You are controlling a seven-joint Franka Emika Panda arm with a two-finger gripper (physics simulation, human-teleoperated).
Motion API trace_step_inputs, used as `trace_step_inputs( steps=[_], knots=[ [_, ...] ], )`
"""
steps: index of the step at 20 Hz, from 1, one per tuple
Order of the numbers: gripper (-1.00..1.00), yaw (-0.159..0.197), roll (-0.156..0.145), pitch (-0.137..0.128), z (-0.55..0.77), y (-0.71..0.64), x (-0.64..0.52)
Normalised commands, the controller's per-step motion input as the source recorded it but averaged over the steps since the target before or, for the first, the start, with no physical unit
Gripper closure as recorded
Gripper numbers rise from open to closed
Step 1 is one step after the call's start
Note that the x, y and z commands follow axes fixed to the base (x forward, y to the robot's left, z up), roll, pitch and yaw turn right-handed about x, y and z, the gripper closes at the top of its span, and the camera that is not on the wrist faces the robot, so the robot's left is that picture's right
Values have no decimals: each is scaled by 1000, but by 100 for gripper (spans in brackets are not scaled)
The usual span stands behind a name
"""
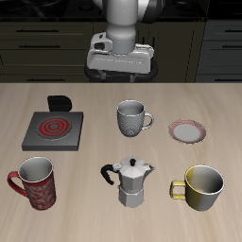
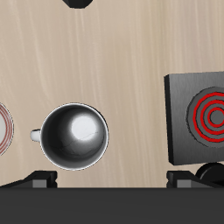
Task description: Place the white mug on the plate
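The white mug [image 1: 130, 118] stands upright on the table's middle, its small handle towards the plate [image 1: 188, 130]. The plate, small and round with a pinkish-red rim, lies beside the mug with nothing on it. My gripper [image 1: 123, 68] hangs high above the table, farther back than the mug. In the wrist view the mug [image 2: 74, 134] shows from above with its pale inside, and only the plate's edge [image 2: 3, 127] shows. The gripper [image 2: 114, 182] is open and empty, its fingertips [image 2: 42, 180] wide apart.
A grey stove burner with a red coil [image 1: 52, 129] lies beside the mug, opposite the plate; it also shows in the wrist view [image 2: 199, 118]. A red patterned mug [image 1: 36, 181], a moka pot [image 1: 133, 181] and a yellow mug [image 1: 201, 187] stand near the front edge.
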Motion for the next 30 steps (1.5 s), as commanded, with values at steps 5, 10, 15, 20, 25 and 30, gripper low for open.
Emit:
trace_step_inputs(
  steps=[5,10,15,20,25,30],
  knots=[
    [-100,-11,24,15,-287,24,70],
    [-100,3,4,11,-267,-34,59],
    [-100,-5,3,16,-231,-14,0],
    [-100,7,10,42,-385,43,-22],
    [-100,3,4,16,-188,-9,-38],
    [-100,-1,12,24,-221,38,-25]
  ],
)
